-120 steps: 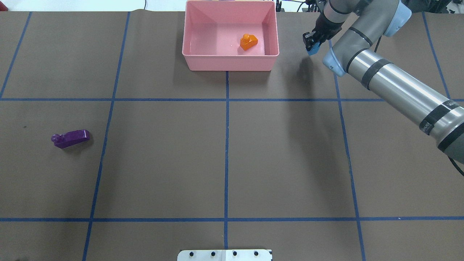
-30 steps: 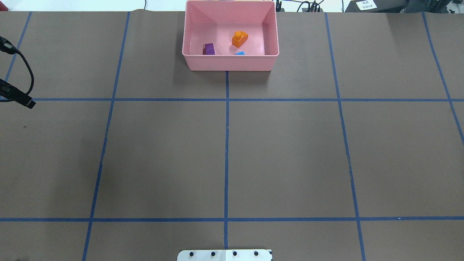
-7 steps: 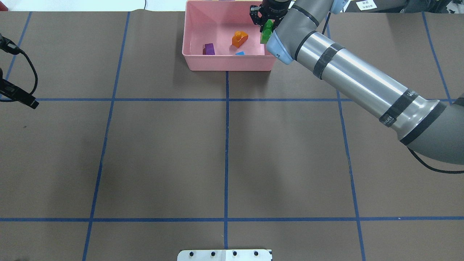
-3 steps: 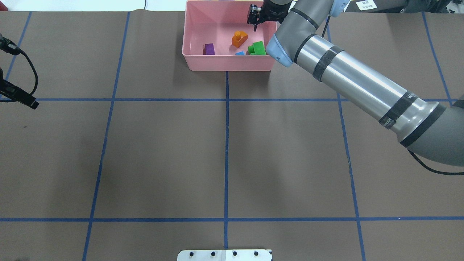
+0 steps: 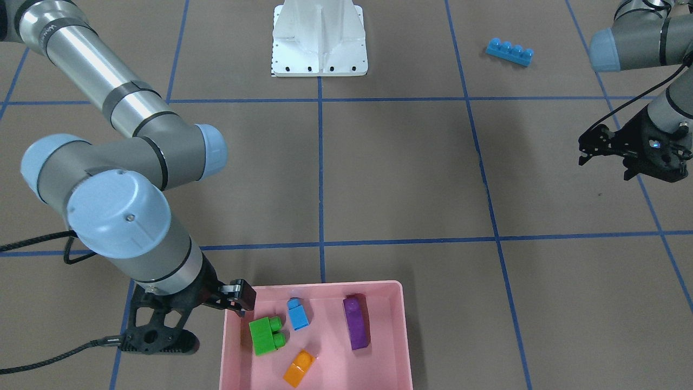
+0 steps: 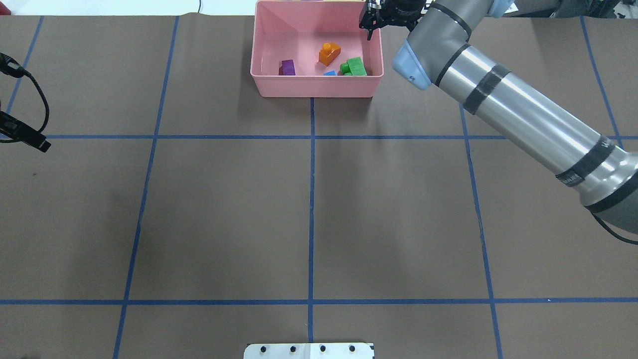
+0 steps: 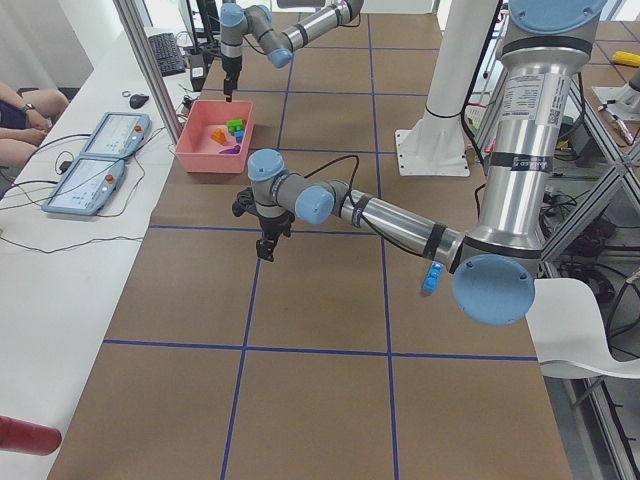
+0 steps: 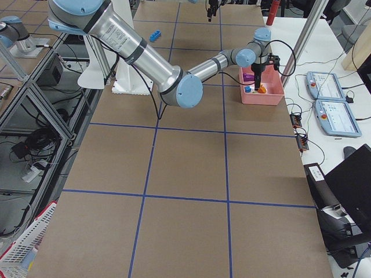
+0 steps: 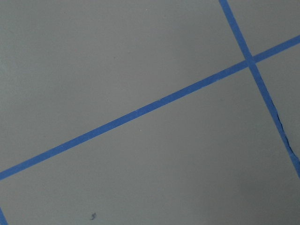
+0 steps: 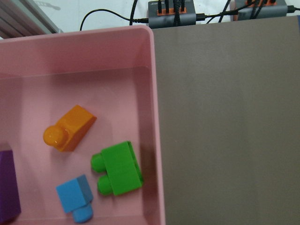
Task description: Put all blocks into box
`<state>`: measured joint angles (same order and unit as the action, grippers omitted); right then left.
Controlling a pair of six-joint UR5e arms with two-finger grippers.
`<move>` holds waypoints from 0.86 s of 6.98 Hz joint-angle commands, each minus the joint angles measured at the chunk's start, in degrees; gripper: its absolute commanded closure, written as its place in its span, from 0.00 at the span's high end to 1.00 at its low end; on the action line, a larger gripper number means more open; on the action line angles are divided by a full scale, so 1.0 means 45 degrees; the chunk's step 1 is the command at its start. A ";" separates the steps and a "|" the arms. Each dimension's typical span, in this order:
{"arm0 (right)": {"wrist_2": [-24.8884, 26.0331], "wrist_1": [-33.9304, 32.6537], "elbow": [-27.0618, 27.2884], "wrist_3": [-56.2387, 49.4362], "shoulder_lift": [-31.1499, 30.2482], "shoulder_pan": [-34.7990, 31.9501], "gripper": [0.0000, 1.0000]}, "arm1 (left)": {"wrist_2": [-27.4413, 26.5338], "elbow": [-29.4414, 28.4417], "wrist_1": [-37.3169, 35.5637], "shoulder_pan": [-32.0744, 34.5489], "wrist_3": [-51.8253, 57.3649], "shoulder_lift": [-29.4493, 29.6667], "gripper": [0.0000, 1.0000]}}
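Lower left, the right gripper (image 5: 238,303) hangs over the pink box (image 5: 335,284) corner, fingers apart, empty. Inside the box: green brick (image 5: 266,335), small blue brick (image 5: 297,314), orange brick (image 5: 298,368), purple brick (image 5: 355,322). Upper right, the long blue brick (image 5: 509,52) lies out on the table (image 5: 406,173). Far right, the left gripper (image 5: 583,151) is spread, empty.

brown tabletop (image 6: 224,214) | blue tape grid (image 6: 311,199) | white side bench (image 7: 50,300)

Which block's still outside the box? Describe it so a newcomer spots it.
Start at the white robot base: on the table to the robot's left of it lies a long blue brick, alone. It is the only brick outside the pink box, and unlike the small blue brick in there, it has four studs in a row.
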<state>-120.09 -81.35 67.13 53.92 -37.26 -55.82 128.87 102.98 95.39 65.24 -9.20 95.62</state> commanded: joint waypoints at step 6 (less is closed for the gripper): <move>-0.0325 -0.6180 1.3604 -0.5412 -1.0688 -0.1110 1.00 | -0.0140 0.0612 0.6898 -0.2280 -0.2960 -0.4722 1.00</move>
<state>-121.51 -108.96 121.34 33.45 -76.74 -60.30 128.39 105.70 120.53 60.07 -16.06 77.22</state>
